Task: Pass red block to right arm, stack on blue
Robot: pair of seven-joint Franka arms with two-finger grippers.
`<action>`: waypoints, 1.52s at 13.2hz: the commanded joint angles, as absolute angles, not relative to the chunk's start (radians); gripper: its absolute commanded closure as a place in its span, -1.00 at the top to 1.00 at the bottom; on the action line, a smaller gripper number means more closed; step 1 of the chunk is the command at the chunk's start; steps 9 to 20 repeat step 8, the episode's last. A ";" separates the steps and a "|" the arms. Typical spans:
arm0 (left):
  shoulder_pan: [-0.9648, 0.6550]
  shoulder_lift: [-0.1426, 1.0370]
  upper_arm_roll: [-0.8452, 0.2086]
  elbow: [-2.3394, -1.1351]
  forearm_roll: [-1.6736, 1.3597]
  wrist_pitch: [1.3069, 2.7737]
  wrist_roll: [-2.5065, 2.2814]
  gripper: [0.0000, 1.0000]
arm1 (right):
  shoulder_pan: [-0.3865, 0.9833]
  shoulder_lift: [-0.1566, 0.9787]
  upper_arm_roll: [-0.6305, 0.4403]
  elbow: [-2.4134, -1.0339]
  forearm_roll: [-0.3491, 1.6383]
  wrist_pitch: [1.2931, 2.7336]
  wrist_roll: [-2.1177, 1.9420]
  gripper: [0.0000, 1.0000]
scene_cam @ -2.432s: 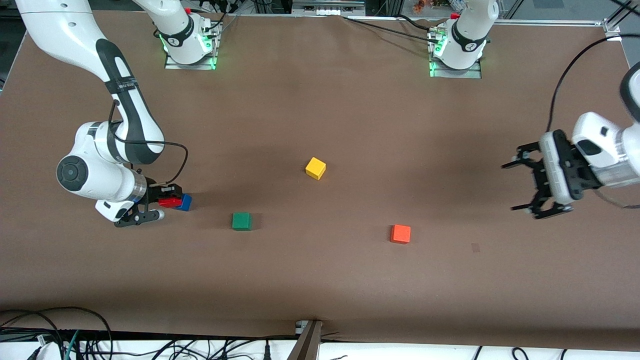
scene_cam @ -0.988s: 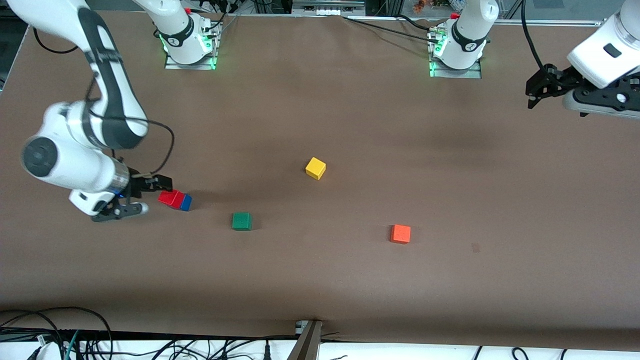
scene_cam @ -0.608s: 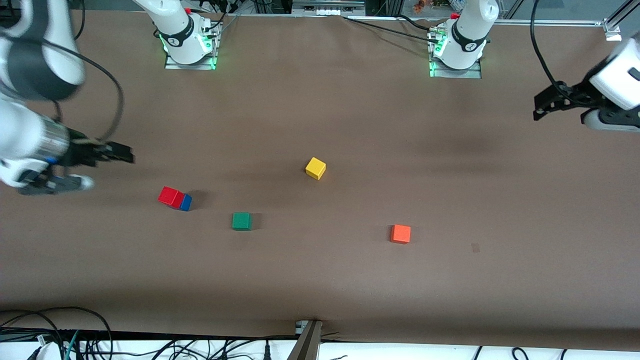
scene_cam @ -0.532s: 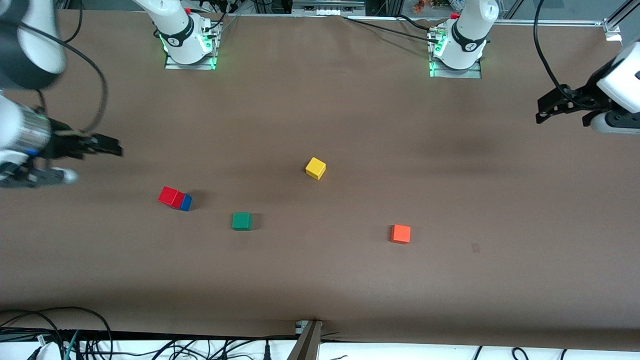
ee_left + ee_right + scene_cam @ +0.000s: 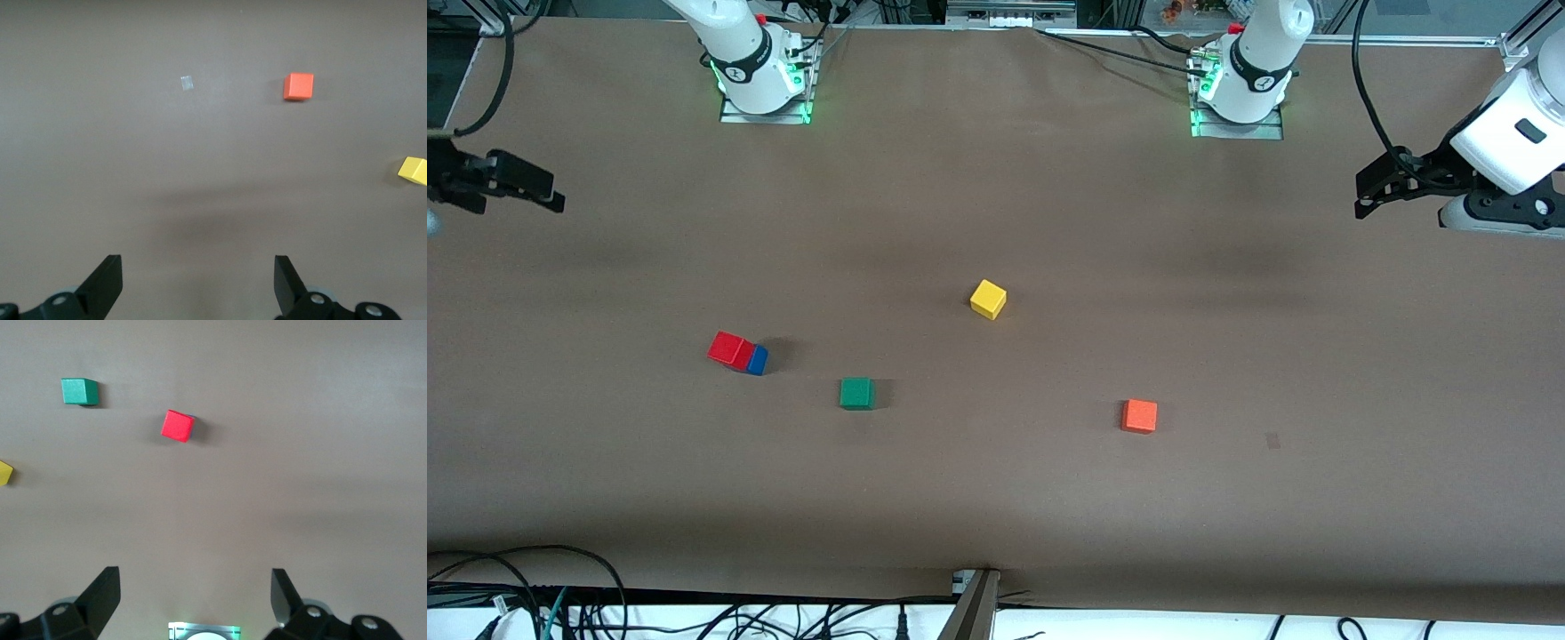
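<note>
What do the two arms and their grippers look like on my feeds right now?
The left gripper is a black claw-like linkage on a white wrist with a trailing black cable. Of the right gripper only slim black straight fingers show at the table's edge. Both white bases glow green.

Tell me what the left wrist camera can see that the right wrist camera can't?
Only the left wrist view shows the orange block, a small grey mark on the table, and the open left end effector. Only the right wrist view shows the red block sitting on the blue block, the green block, and the open right end effector. Both show the yellow block and the brown table.
</note>
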State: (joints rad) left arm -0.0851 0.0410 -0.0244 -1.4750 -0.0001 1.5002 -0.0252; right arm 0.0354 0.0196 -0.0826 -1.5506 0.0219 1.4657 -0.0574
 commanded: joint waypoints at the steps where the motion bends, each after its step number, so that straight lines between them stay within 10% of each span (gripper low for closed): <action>1: -0.087 0.018 -0.020 -1.485 0.021 1.506 -0.014 1.00 | -0.067 -0.023 0.012 -1.655 -0.008 1.497 -0.093 1.00; 20: -0.077 0.041 -0.014 -1.482 0.012 1.486 0.034 1.00 | -0.038 0.011 0.012 -1.651 -0.006 1.525 -0.078 1.00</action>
